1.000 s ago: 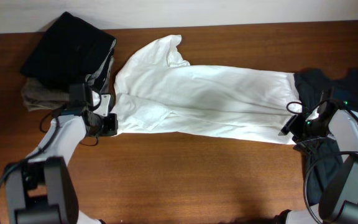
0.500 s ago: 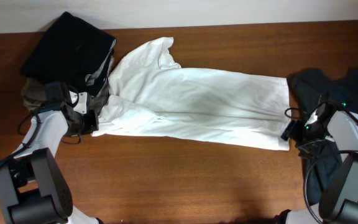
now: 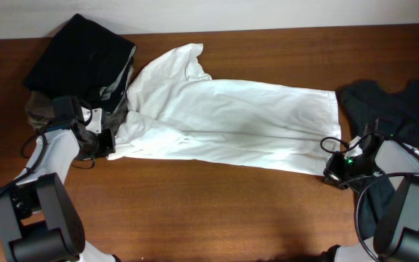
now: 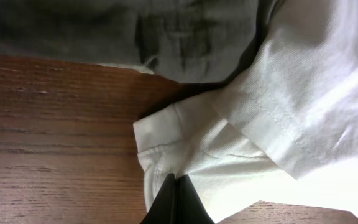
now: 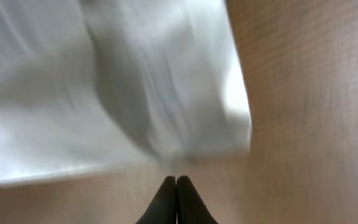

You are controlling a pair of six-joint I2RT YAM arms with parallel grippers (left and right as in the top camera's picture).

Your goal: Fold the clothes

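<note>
A white garment [image 3: 231, 120] lies spread along the wooden table [image 3: 217, 211], with its left end bunched and folded over. My left gripper [image 3: 108, 143] is shut on the garment's lower left corner. In the left wrist view the dark fingertips [image 4: 175, 177] pinch the white hem [image 4: 166, 143]. My right gripper [image 3: 328, 169] sits at the garment's lower right corner. The blurred right wrist view has its jaws [image 5: 176, 178] shut over bare wood, just short of the white cloth's edge [image 5: 216, 146], with nothing visible between them.
A stack of folded black clothes [image 3: 82, 54] rests on a grey garment [image 3: 46, 109] at the back left, close behind my left gripper; the grey cloth [image 4: 166, 31] fills the top of the left wrist view. A dark garment [image 3: 391, 102] lies at the right.
The left gripper first dragged the garment's corner to the left, stretching that end out, then held still. The right gripper shifted left and forward to the lower right corner and its jaws went from open to shut.
</note>
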